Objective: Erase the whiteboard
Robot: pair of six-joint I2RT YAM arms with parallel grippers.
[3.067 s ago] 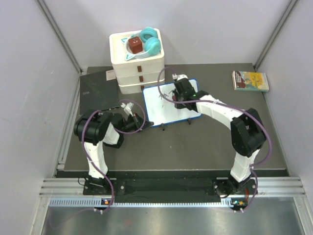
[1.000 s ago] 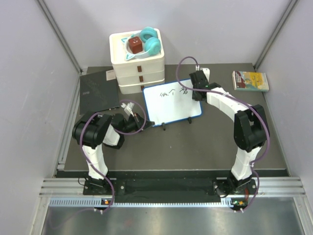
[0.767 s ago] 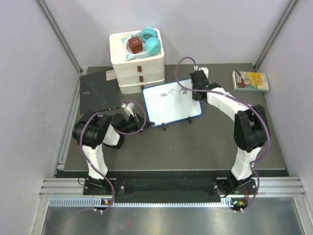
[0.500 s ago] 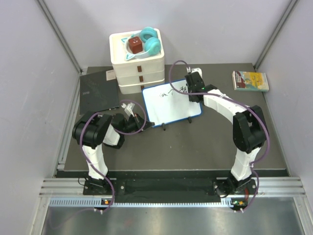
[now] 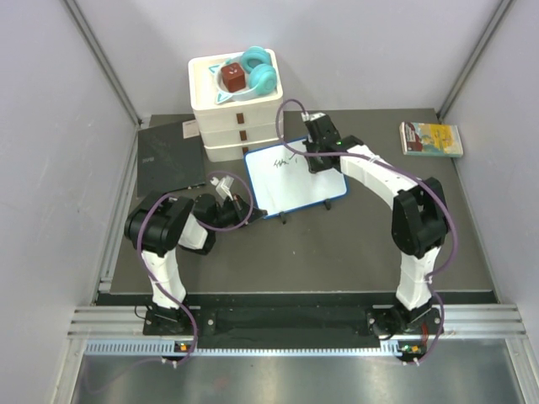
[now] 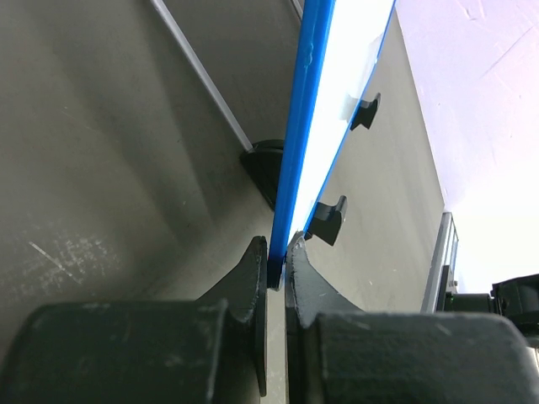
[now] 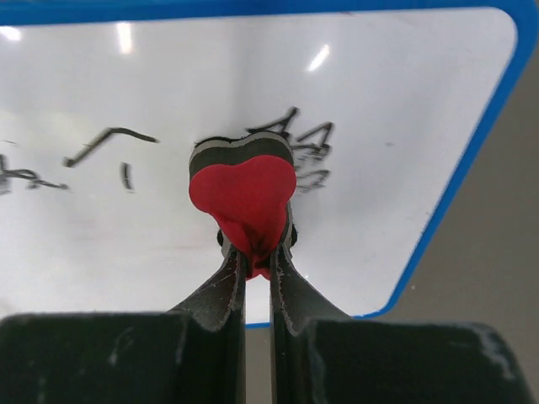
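Pinching a red heart-shaped eraser (image 7: 244,198), my right jaws hold it at the glossy whiteboard (image 5: 295,187). Left jaws clamp its thin blue frame (image 6: 305,126).

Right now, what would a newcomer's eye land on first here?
The red heart-shaped eraser pinched in the right hand, held over the whiteboard at mid-table, right by its black scribbles. Next, the left hand, clamped on the board's blue frame at its near-left edge. Behind the board, teal headphones sit atop a white drawer box.
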